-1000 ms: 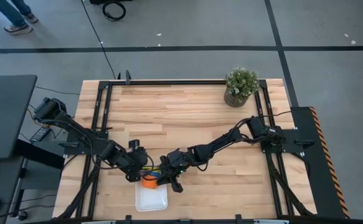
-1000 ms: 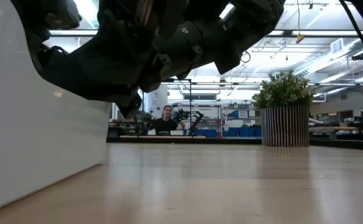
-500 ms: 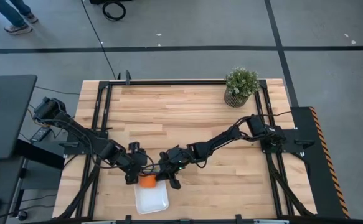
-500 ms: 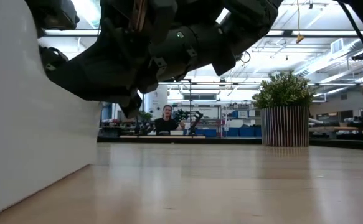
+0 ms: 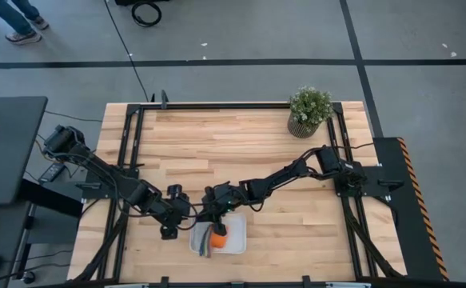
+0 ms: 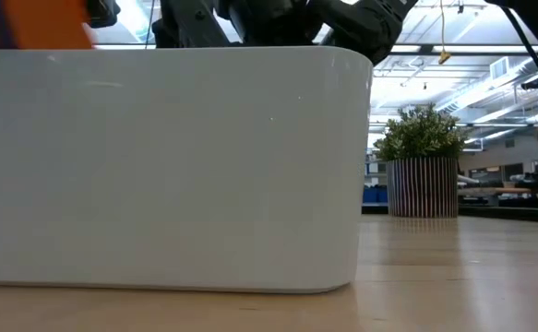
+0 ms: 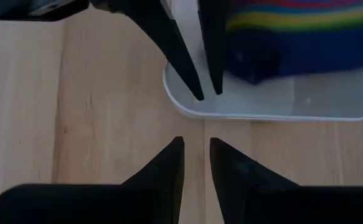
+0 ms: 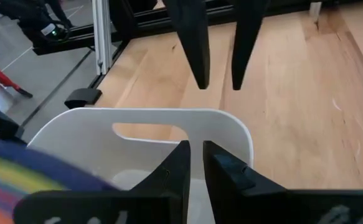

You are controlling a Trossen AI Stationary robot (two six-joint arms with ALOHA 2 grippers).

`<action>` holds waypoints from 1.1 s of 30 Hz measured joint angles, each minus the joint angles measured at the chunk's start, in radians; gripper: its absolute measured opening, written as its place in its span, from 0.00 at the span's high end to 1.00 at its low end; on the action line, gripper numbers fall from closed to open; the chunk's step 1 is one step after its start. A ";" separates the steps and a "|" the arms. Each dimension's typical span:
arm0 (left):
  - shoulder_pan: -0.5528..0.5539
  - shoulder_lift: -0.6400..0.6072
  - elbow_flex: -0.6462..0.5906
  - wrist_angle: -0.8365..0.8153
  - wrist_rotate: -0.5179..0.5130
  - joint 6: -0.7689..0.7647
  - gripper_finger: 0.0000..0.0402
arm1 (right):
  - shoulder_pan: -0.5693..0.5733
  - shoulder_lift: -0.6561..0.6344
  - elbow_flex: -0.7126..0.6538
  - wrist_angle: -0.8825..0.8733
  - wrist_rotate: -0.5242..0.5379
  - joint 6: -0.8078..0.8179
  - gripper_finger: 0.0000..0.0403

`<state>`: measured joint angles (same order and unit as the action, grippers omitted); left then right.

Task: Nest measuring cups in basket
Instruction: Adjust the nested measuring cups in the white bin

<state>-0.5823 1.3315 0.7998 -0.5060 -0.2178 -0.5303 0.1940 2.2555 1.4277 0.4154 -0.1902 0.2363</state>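
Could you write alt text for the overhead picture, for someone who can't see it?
Two dark robot arms meet over a white basket holding stacked measuring cups, orange on top, at a wooden table's near edge. A potted plant stands at the far right corner.

The basket (image 6: pixel 167 166) looks smooth, glossy white plastic, resting on a slightly glossy, pale wooden table (image 5: pixel 233 144).

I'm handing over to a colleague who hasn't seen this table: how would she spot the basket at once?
Start at the wooden table and go to its near edge, opposite the potted plant. Where the two arms meet lies the basket, a shallow white rectangular tray with rounded corners. It alone is white and holds the stacked measuring cups.
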 joint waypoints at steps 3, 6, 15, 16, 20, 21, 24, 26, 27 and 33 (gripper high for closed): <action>0.000 0.000 0.000 -0.002 -0.002 0.000 0.79 | 0.000 0.000 0.000 0.002 -0.022 -0.009 0.87; 0.000 0.000 0.000 -0.004 -0.003 0.001 0.79 | 0.001 -0.005 0.000 0.007 -0.066 -0.050 0.87; 0.001 0.000 0.000 -0.029 -0.005 0.003 0.79 | 0.000 -0.164 -0.001 -0.219 -0.097 -0.315 0.87; 0.001 0.000 0.000 -0.030 -0.005 0.003 0.79 | 0.000 -0.185 -0.001 -0.255 -0.098 -0.319 0.87; 0.001 0.000 0.000 -0.030 -0.005 0.003 0.79 | 0.000 -0.232 0.000 -0.371 -0.112 -0.319 0.85; 0.001 0.000 0.000 -0.030 -0.005 0.003 0.79 | 0.000 -0.233 0.000 -0.385 -0.130 -0.313 0.84; 0.001 0.000 0.000 -0.030 -0.005 0.003 0.79 | 0.002 -0.230 -0.001 -0.394 -0.192 -0.255 0.81; 0.000 0.000 0.000 -0.029 -0.005 0.003 0.79 | 0.010 -0.225 0.000 -0.390 -0.199 -0.252 0.78; 0.001 -0.001 0.000 -0.030 -0.005 0.003 0.79 | 0.016 -0.222 0.000 -0.392 -0.198 -0.260 0.77; 0.001 -0.001 0.000 -0.030 -0.005 0.038 0.79 | 0.064 -0.220 0.001 -0.374 -0.196 -0.322 0.72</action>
<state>-0.5816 1.3308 0.7998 -0.5362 -0.2226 -0.4921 0.2583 2.0350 1.4284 0.0418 -0.3866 -0.0859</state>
